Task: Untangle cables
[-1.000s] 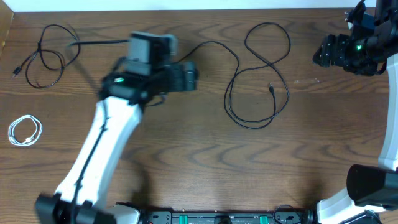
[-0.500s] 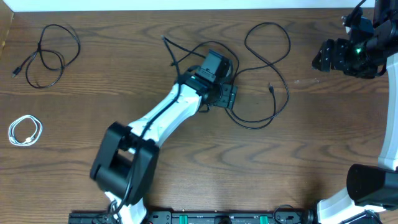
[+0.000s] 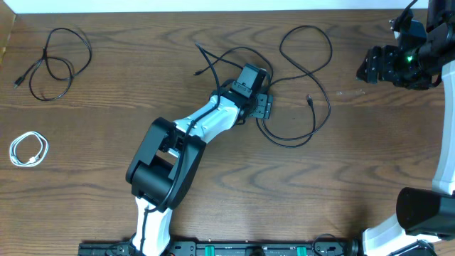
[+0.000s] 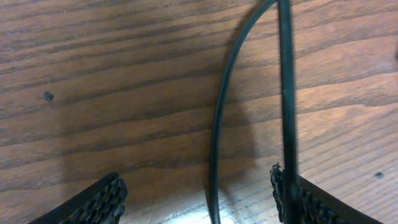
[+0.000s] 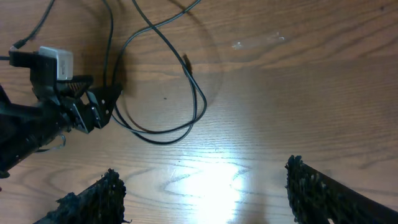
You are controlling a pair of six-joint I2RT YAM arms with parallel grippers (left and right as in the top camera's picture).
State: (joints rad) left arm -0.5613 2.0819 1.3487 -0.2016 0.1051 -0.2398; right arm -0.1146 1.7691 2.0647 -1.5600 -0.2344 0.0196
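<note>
The left pincer (image 4: 196,186) hangs low over the middle of the counter (image 3: 320,192), released, its fingers spread with one strand of a long black cable (image 4: 213,155) between them, unpinched; a second strand runs over one finger; that cable sprawls in loops right of centre; the other black cable (image 3: 58,64) lies at the far left, with the white cable (image 3: 28,151) coiled nearer the front; the right pincer (image 5: 202,174) hovers at the far right, released, well apart from every cable.
</note>
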